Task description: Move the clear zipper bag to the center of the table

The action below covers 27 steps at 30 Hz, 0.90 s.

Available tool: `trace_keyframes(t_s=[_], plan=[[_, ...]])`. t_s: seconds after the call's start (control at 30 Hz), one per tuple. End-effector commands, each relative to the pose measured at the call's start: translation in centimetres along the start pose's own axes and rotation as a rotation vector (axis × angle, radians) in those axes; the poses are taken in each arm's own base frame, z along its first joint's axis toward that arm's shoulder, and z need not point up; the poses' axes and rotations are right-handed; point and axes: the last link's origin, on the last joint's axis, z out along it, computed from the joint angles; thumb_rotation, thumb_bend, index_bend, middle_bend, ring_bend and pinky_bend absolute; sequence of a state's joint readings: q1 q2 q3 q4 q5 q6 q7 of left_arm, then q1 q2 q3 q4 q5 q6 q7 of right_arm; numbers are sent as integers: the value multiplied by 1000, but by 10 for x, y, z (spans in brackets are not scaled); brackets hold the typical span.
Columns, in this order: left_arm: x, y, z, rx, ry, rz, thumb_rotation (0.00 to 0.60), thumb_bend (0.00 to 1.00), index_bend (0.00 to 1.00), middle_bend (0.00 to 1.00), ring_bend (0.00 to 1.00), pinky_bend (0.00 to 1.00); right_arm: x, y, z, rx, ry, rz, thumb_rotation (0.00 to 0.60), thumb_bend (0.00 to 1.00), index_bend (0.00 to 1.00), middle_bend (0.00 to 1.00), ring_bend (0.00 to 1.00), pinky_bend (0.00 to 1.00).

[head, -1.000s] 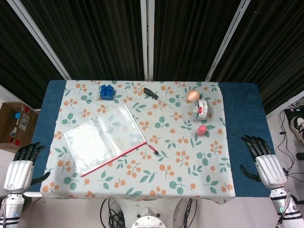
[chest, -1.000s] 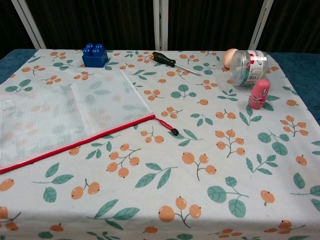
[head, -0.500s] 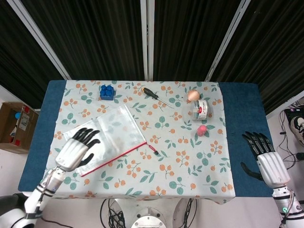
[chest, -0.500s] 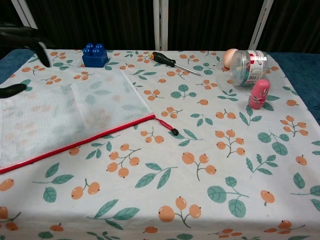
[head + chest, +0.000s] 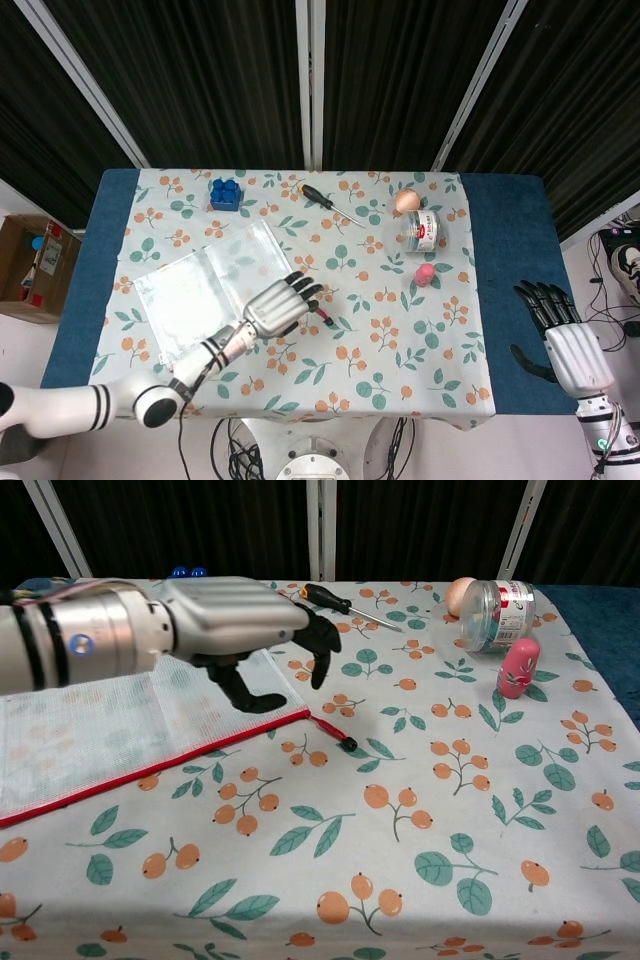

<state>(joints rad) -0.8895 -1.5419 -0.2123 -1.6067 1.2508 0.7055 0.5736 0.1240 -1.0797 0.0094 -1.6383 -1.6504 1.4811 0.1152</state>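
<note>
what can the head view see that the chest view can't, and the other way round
Only the head view shows the right hand, open beside the blue table, the cardboard box on the floor, and the whole blue toy block. The chest view adds nothing new, only a closer look. Both share the left hand above the clear red-zippered bag, black-handled screwdriver, and pink figurine.

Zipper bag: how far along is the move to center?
Nothing is done yet: the clear zipper bag lies flat on the left part of the table. In hand: the left hand is over the bag's right corner near the red zipper edge, fingers spread, no grip visible. The right hand is off the table's right side. Left: grasp and shift it to center.
</note>
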Motion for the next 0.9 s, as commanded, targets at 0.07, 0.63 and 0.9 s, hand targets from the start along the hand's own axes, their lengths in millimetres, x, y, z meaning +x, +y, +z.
trace_keyframes(t_s=[0.07, 0.63, 0.9], plan=[[-6, 16, 35, -6, -38, 40, 600, 399, 385, 142, 119, 146, 0, 1, 0, -2, -1, -2, 600, 235, 0, 52, 0, 0], [-33, 34, 75, 78, -130, 98, 600, 398, 388, 142, 119, 146, 2, 7, -2, -23, -7, -1, 600, 235, 0, 52, 0, 0], [-41, 23, 75, 119, -145, 59, 600, 394, 400, 142, 119, 146, 1, 7, 1, -24, -11, -7, 600, 235, 0, 52, 0, 0]])
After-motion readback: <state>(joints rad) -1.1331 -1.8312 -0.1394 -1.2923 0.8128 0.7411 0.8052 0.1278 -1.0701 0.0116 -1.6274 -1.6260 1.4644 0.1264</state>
